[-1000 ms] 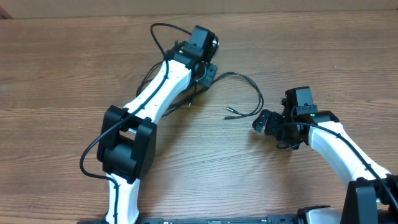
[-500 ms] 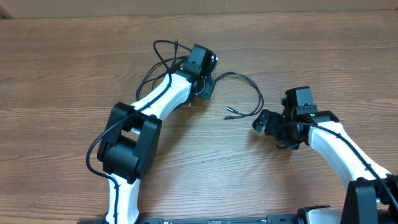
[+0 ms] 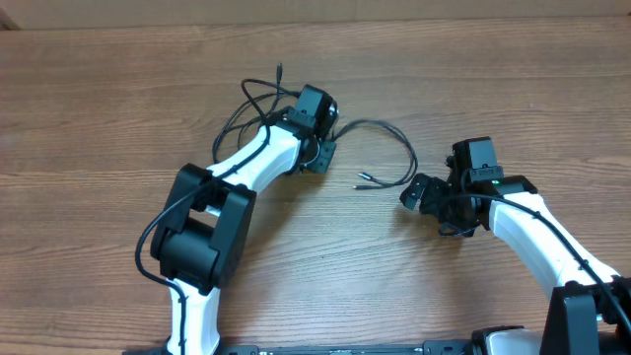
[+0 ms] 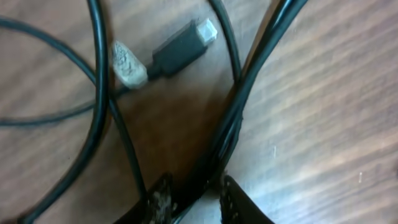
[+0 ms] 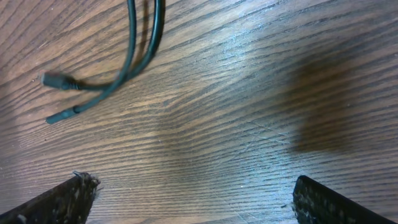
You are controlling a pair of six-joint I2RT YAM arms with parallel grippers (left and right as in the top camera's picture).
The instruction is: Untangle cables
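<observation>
The cables (image 3: pixel 392 132) are thin black cords lying on the wooden table (image 3: pixel 99 118), looped in a tangle (image 3: pixel 258 97) beside my left arm. One strand curves right to two small plug tips (image 3: pixel 363 179). My left gripper (image 3: pixel 321 154) points down at the tangle. In the left wrist view a bundle of cables (image 4: pixel 249 81) runs between the fingers of my left gripper (image 4: pixel 193 190), which are shut narrowly on it. A black plug (image 4: pixel 181 45) and a pale plug (image 4: pixel 127 63) lie just ahead. My right gripper (image 3: pixel 414 192) stands wide open and holds nothing, and my right gripper (image 5: pixel 196 186) has the two cable ends (image 5: pixel 62 99) ahead of it.
The table's far edge (image 3: pixel 315 22) runs along the top of the overhead view. Both arm bases sit at the near edge. The thicker black wires on the left arm (image 3: pixel 148 237) hang beside it.
My left gripper has moved toward me and slightly left, coming down onto the cable bundle; the loops left of the wrist lie about where they were. The right arm has not moved.
</observation>
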